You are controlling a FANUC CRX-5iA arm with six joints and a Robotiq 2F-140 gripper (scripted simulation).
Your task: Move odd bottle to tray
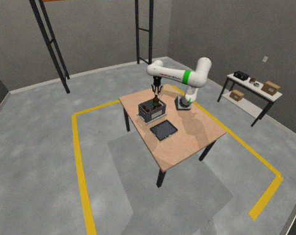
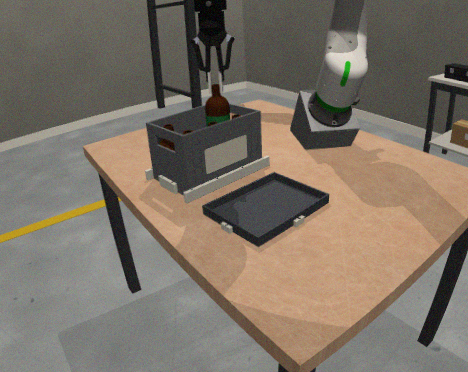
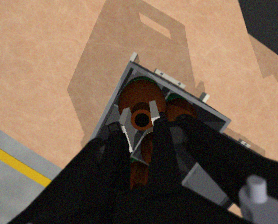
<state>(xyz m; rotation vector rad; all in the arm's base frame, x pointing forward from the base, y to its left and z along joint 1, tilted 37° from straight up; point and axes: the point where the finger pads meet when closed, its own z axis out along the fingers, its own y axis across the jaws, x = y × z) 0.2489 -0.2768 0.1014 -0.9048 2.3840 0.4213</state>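
My gripper [image 2: 215, 80] [image 3: 142, 114] [image 1: 156, 93] is shut on the neck of a brown bottle [image 2: 217, 108] [image 1: 155, 102] [image 3: 141, 98] with a green band. The bottle hangs upright, lifted partly out of the dark grey crate [image 2: 196, 149] [image 1: 158, 112] [image 3: 113, 106], its shoulder above the rim. Other brown bottles [image 2: 168, 128] [image 3: 180, 111] stand lower inside the crate, mostly hidden by its walls. The dark flat tray [image 2: 266, 208] [image 1: 164, 130] lies empty on the table in front of the crate.
The crate and tray stand on a wooden table [image 2: 336, 234] [image 1: 187, 132]. The arm's base [image 2: 326, 129] [image 1: 182, 103] sits at the table's back right. A side table with boxes [image 1: 253, 88] stands far right; a tall rack [image 1: 54, 47] stands behind.
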